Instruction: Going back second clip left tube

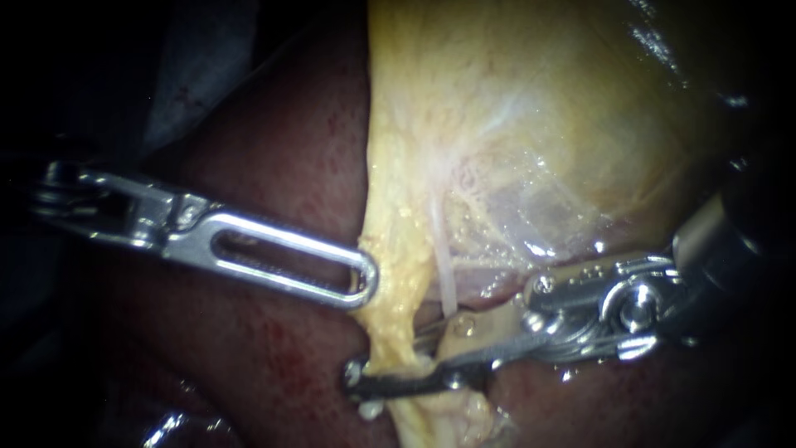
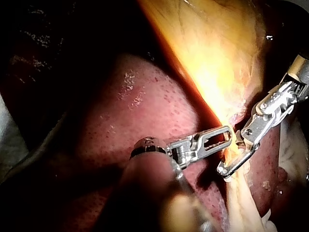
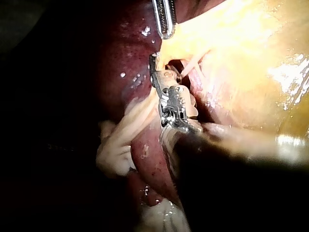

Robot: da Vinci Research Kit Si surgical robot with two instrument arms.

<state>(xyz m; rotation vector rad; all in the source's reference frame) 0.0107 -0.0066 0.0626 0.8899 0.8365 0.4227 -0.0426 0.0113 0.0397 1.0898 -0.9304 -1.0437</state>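
Note:
My left instrument (image 1: 363,280) comes in from the left, and its slotted jaws are shut on the yellow edge of the gallbladder (image 1: 531,124). A yellow strand, the left tube (image 1: 396,319), runs down from that edge. My right instrument (image 1: 377,365) reaches in from the right with its long jaws open; the left tube lies in the gap between them. A thin pale tube (image 1: 444,270) runs just to the right of the left tube. I cannot make out a clip. The left wrist view shows both instruments' tips, left (image 2: 227,137) and right (image 2: 232,163), close together at the strand.
Dark red liver (image 1: 274,149) lies behind and under both instruments. Pale fatty strands (image 3: 116,145) hang below the right instrument's jaws. The gallbladder's yellow wall fills the space above the right instrument.

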